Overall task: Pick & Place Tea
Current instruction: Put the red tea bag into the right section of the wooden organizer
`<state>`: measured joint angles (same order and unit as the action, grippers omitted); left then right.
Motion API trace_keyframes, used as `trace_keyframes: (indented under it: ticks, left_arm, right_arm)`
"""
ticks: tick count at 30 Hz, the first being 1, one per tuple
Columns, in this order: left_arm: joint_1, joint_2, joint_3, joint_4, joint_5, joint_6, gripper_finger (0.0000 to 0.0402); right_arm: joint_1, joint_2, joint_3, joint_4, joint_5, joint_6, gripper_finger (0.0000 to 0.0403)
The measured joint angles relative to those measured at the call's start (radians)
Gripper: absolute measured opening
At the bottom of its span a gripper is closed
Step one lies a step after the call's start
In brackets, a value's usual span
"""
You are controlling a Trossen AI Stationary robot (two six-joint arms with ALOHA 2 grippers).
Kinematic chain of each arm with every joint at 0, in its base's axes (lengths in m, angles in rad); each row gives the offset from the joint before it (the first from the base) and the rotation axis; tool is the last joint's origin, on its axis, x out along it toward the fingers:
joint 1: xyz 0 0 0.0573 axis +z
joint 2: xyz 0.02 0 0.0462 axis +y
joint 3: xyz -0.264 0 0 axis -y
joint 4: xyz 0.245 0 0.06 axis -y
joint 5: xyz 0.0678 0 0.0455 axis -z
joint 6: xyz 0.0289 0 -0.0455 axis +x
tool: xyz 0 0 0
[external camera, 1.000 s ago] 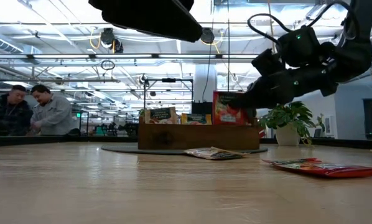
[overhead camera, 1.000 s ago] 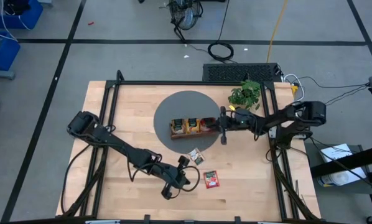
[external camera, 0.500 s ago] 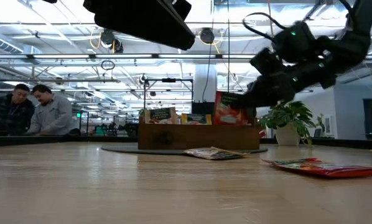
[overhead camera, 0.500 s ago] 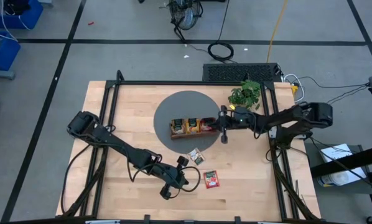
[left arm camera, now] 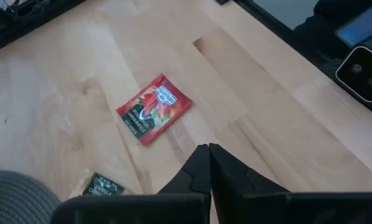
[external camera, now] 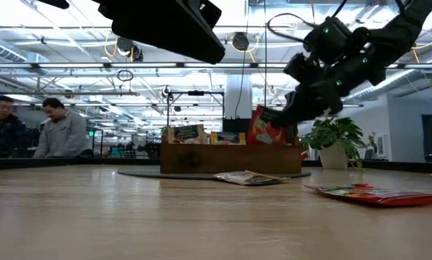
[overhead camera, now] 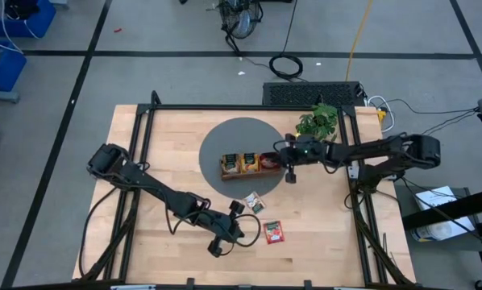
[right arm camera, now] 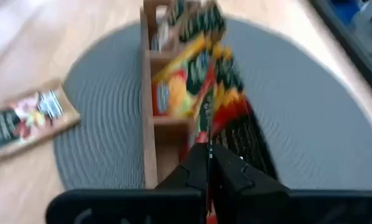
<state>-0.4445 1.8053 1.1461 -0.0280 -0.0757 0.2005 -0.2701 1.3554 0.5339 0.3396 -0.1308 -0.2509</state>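
A brown wooden tray (overhead camera: 225,172) stands on a round grey mat (overhead camera: 225,137), with tea sachets upright in its left (overhead camera: 229,163) and middle (overhead camera: 247,163) compartments. My right gripper (overhead camera: 280,159) is shut on a red sachet (external camera: 260,128) over the tray's right compartment. A second red sachet (overhead camera: 272,232) and a dark sachet (overhead camera: 254,202) lie flat on the wood. My left gripper (overhead camera: 243,234) hovers shut just left of that red sachet (left arm camera: 155,109), holding nothing. My right gripper pinches the red sachet's upper edge (right arm camera: 218,127) between its two fingers. The fingers come from the table's right side, slanting down. The sachet is tilted, its top leaning toward the table's right, and its lower end is hidden behind the tray's front wall (external camera: 263,155).
A potted plant (overhead camera: 317,121) stands at the far right, behind my right arm. Two people (external camera: 35,130) sit in the room beyond the table. Bare wood lies along the near edge and on the left half of the table.
My right gripper has tipped, staying shut. The red sachet it holds has gone from upright to leaning toward the table's right, its lower end still behind the tray wall.
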Motion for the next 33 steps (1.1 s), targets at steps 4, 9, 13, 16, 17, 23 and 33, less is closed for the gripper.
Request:
trace_keyframes:
  ticks: [4, 9, 13, 16, 17, 23, 33]
  left_arm:
    - [0.0, 0.0, 0.0, -0.002, 0.0, 0.0, 0.0011]
    - [0.006, 0.0, 0.0, 0.0, 0.0, 0.003, 0.0016]
    - [0.015, 0.0, 0.0, 0.004, 0.003, 0.001, 0.0004]
    - [0.02, 0.0, 0.0, 0.009, 0.023, 0.0, 0.001]
    - [0.019, 0.0, 0.0, 0.01, 0.023, -0.001, 0.0014]
    - [0.019, 0.0, 0.0, 0.003, 0.026, -0.001, 0.001]
    - [0.019, 0.0, -0.025, 0.014, 0.026, -0.027, 0.0028]
  right_arm:
    - [0.012, -0.057, 0.0, -0.005, 0.0, -0.004, 0.0]
    - [0.022, -0.106, 0.09, -0.192, 0.0, 0.003, 0.0]
    - [0.03, -0.079, 0.185, -0.381, 0.0, 0.006, 0.0]
    - [0.03, -0.055, 0.22, -0.471, 0.0, 0.003, 0.0]
    - [0.03, -0.045, 0.228, -0.478, 0.001, 0.003, 0.0]
    - [0.035, 0.008, 0.228, -0.481, 0.031, -0.012, 0.0]
    - [0.043, 0.106, 0.228, -0.407, 0.055, -0.038, 0.0004]
